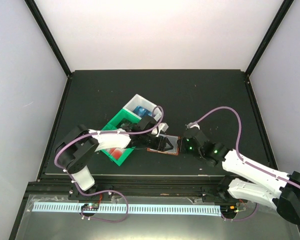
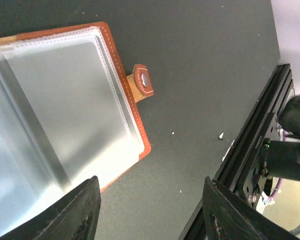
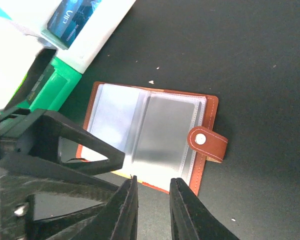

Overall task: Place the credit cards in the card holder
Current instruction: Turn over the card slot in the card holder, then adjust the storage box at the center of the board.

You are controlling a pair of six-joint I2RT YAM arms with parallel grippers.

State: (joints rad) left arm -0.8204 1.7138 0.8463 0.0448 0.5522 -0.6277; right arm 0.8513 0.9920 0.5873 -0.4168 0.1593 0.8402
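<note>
Right wrist: wallet beyond end effector.

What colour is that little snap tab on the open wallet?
Reddish-brown leather with pale stitching and a silvery snap; the right wrist view shows the tab best.

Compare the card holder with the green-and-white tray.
The card holder is brown leather; the tray is green-and-white plastic. The card holder lies open and flat, its clear pockets looking empty; the tray holds a blue card. Both rest on the dark table.
</note>
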